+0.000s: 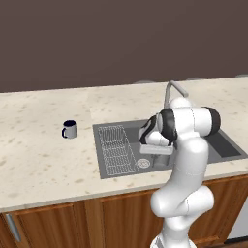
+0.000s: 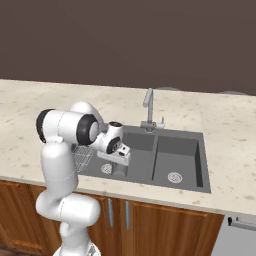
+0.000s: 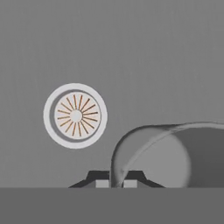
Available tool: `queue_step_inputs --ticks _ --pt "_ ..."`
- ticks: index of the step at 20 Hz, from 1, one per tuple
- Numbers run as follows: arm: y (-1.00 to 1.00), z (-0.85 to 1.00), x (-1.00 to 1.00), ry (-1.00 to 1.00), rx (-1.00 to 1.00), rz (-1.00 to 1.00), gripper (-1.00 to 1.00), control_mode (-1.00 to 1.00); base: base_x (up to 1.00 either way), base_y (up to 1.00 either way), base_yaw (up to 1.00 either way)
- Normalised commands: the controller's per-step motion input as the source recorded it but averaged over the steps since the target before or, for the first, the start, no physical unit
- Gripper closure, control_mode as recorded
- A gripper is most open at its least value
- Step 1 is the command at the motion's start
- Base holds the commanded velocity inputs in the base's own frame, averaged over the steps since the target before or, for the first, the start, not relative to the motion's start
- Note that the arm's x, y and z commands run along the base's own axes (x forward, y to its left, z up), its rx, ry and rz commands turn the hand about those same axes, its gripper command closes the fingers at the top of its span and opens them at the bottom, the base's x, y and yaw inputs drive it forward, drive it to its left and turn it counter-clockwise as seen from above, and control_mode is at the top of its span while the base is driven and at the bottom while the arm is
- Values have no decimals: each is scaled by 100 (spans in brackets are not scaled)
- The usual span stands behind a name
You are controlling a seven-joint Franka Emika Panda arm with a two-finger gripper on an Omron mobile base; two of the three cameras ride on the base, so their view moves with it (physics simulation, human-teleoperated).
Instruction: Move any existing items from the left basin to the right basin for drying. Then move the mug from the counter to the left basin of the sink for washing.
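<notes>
Closest to the hand camera, the pincer is pressed together on the rim of the grey cup; its two dark tips sit on either side of the thin wall, one inside and one outside. I judge this rim grip is chosen because the cup has no handle and its body is too wide to take across. The cup appears upright below the camera, so that its open mouth and pale inside are visible.

Just beside the cup, on the floor of the left basin, lies the round drain. So the cup is low in this basin, near the drain, and not yet in the right basin. The arm bends down steeply into the sink to reach it.

Further left in the same basin, the wire rack rests apart from the cup. Behind the basins, the faucet stands at the back edge; the lift should stay clear of it.

Farthest away, on the table, the mug waits upright, well apart from the sink, for the second step.
</notes>
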Motion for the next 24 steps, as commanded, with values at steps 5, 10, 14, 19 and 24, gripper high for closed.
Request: queue_step_inputs --ticks 5,10,14,19,24 --pt "0 23 -6 0 0 -5 100 -100 0 0 0" --pt "1 61 1 0 0 -4 100 -100 0 0 0" --pt "0 67 2 0 0 -3 100 -100 0 0 0" --pt "0 64 0 0 0 -2 100 -100 0 0 0" --pt "0 52 0 0 0 -2 100 -100 0 0 0"
